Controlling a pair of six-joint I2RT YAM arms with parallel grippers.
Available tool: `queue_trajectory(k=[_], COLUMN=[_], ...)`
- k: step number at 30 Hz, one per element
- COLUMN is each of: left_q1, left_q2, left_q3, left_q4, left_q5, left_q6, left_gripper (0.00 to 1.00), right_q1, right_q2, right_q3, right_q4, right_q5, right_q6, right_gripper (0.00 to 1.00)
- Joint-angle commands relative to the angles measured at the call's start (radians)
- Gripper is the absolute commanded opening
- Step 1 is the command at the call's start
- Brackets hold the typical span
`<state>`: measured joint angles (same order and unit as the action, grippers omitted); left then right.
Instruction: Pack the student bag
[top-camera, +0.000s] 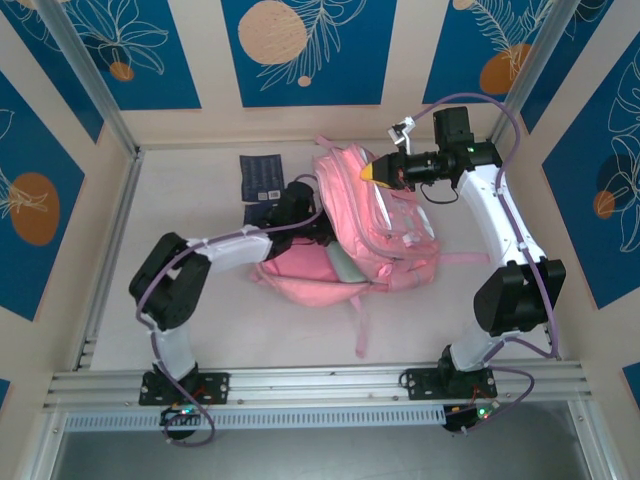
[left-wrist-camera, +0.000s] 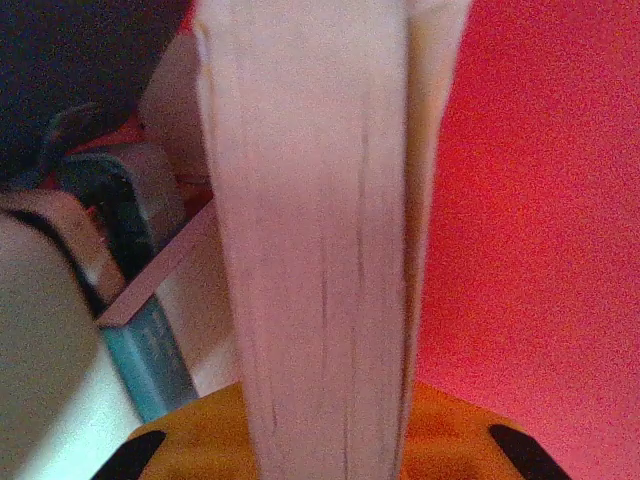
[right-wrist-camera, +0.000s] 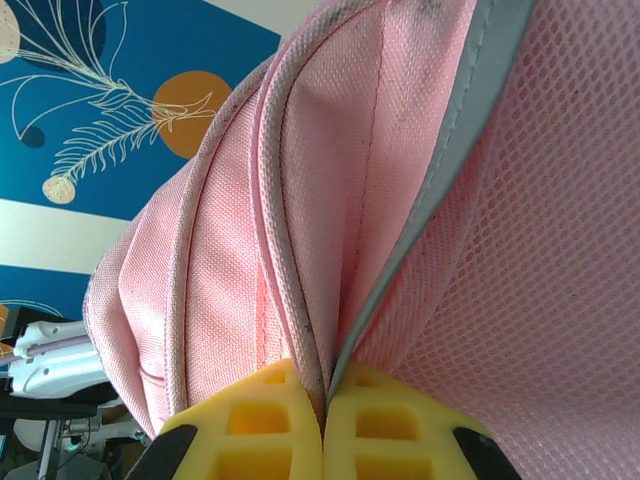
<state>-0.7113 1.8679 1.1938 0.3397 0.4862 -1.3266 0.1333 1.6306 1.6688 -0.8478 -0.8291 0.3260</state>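
Pale table (top-camera: 200, 320), blue-patterned walls: the pink student bag (top-camera: 390, 215) lies mid-table, with dark booklets (top-camera: 265, 178) unpacked beside it. Left wrist: left gripper (left-wrist-camera: 330, 440), barely parted, clamps a pale book (left-wrist-camera: 310, 220) inside the bag. Right wrist: right gripper (right-wrist-camera: 325, 420), fully closed, pinches the bag's rim. Packing seems partway.

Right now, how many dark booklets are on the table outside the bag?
2. One dark booklet lies flat left of the student bag. A second booklet sits just nearer, partly under the left arm. Others may be hidden inside the bag.
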Motion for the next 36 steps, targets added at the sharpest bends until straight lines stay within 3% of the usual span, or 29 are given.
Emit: queue_trajectory(k=[1, 7, 11, 15, 23, 26, 30, 36], left_q1=[-0.021, -0.013, 0.006, 0.033, 0.122, 0.173, 0.263, 0.336], left_q2=[0.034, 0.014, -0.035, -0.134, -0.351, -0.437, -0.541, -0.629], left_q3=[0.066, 0.059, 0.034, 0.005, -0.129, -0.162, -0.188, -0.205], left_q4=[0.030, -0.013, -0.029, -0.154, -0.429, -0.550, -0.696, -0.851], left_q5=[-0.009, 0.019, 0.069, 0.088, 0.059, 0.021, -0.063, -0.234], left_q6=[0.004, 0.036, 0.055, 0.137, 0.270, 0.355, 0.451, 0.552], left_gripper=[0.08, 0.50, 0.66, 0.80, 0.84, 0.82, 0.81, 0.81], right_q1=[0.012, 0.010, 0.003, -0.008, -0.010, 0.000, 0.057, 0.223], right_q2=[-0.061, -0.072, -0.087, -0.108, -0.127, -0.129, -0.125, -0.081], right_q3=[0.010, 0.008, -0.001, -0.020, -0.050, -0.047, -0.049, -0.030], right_q4=[0.071, 0.039, 0.022, 0.013, -0.010, -0.045, -0.081, -0.140], right_q5=[-0.109, -0.037, 0.011, 0.054, 0.151, 0.269, 0.479, 1.005], right_q6=[0.017, -0.009, -0.025, -0.034, -0.060, -0.091, -0.114, -0.204], right_gripper=[0.00, 0.00, 0.00, 0.00, 0.00, 0.00, 0.00, 0.00])
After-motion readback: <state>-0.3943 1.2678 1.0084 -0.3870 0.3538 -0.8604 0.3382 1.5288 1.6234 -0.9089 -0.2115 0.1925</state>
